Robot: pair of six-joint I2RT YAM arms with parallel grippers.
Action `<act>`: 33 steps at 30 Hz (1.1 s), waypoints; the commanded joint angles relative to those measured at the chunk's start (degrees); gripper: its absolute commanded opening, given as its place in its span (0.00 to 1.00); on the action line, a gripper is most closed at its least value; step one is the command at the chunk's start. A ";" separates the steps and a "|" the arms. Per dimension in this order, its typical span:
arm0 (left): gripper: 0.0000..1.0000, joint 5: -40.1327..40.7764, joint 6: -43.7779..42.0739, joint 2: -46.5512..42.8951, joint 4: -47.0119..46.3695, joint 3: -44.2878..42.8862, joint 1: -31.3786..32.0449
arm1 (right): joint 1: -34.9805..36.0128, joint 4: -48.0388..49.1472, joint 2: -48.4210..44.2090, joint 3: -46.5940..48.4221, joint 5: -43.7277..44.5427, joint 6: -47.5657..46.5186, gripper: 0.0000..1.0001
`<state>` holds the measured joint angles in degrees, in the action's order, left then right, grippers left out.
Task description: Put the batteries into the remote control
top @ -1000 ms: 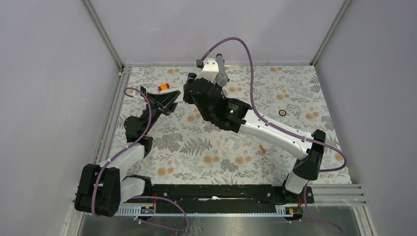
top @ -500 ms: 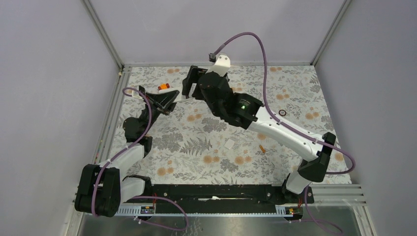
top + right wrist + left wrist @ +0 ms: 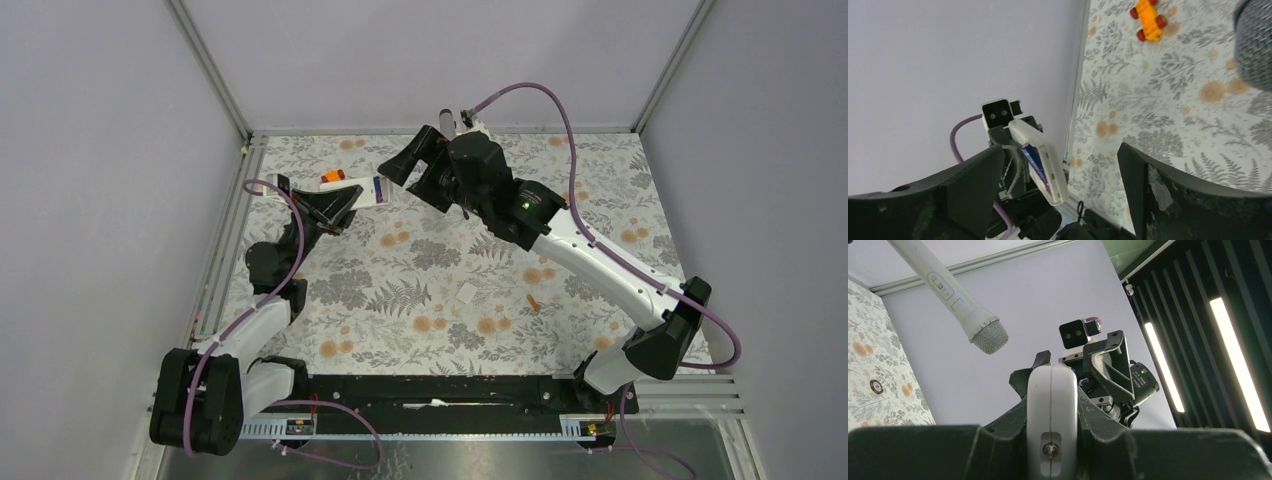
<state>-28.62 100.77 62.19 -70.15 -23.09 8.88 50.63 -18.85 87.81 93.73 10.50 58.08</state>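
**One battery in, one to go as right arm lets go of the remote**

The right end effector [image 3: 410, 160] spread its fingers wide within the last second. It also drew back to the right from the remote control [image 3: 372, 190], which it had hidden from the overhead camera a moment earlier. The left end effector [image 3: 350, 203] stayed clamped on the remote control's lower end. It held the remote off the far left part of the flowered counter [image 3: 400, 320], with the open back turned toward the right arm.

An orange toy [image 3: 333, 177] lay just behind the left end effector, and a small white cover [image 3: 466, 292] lay mid-counter. The right wrist camera showed the dark blue-purple battery [image 3: 1032, 161] lying in the remote control's open bay, and nothing between the right fingers [image 3: 973, 190]. The release appeared to mark the first cell as seated, though how firmly could not be told.

The orange battery [image 3: 533, 301] lay on the counter just right of the cover, well apart from the remote control. Fetching it looked like the next job.
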 commanded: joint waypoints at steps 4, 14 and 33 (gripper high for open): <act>0.00 -1.39 -3.30 -3.67 1.78 -0.81 -0.36 | -0.51 6.09 -0.46 -1.70 -8.71 7.18 0.91; 0.00 -1.99 -4.66 -5.24 4.89 -1.69 -0.36 | -1.04 6.96 0.54 -1.65 -11.56 8.28 0.67; 0.00 -2.84 -6.00 -5.93 3.18 -1.08 -0.36 | -2.37 7.33 2.68 -1.42 -14.21 10.59 0.59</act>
<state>-30.22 95.98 57.80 -62.67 -23.11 8.58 48.88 -14.26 90.21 91.98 -2.35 67.68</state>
